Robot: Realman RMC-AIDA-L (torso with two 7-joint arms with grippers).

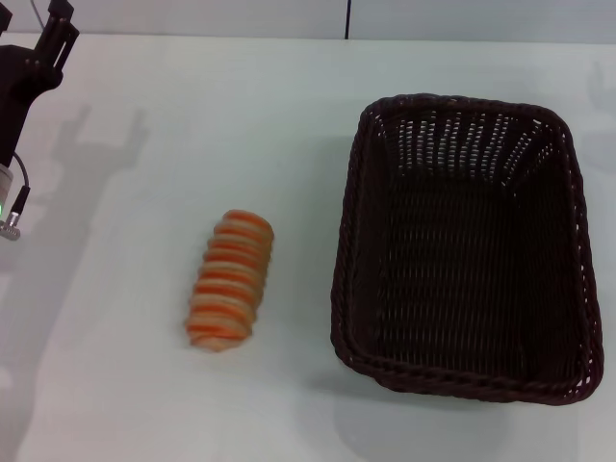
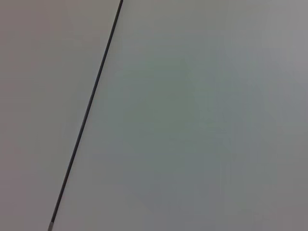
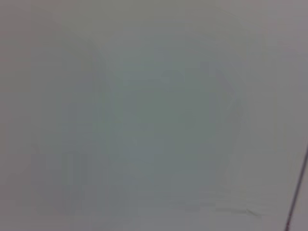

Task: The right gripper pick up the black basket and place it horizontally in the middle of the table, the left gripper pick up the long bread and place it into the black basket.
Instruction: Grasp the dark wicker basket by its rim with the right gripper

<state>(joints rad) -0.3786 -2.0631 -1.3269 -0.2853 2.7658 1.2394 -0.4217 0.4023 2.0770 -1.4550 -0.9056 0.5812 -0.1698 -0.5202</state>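
The black basket (image 1: pixel 348 241) stands on the right side of the white table (image 1: pixel 154 135), its long side running away from me. It holds nothing. The long bread (image 1: pixel 231 279), striped orange and cream, lies on the table to the left of the basket, apart from it. My left gripper (image 1: pixel 56 37) is at the far left back corner, well away from the bread. My right gripper is out of view. Both wrist views show only bare white surface.
A thin dark seam (image 2: pixel 86 115) crosses the left wrist view, and one shows at the edge of the right wrist view (image 3: pixel 296 192). A dark vertical line (image 1: pixel 347 19) marks the wall behind the table's far edge.
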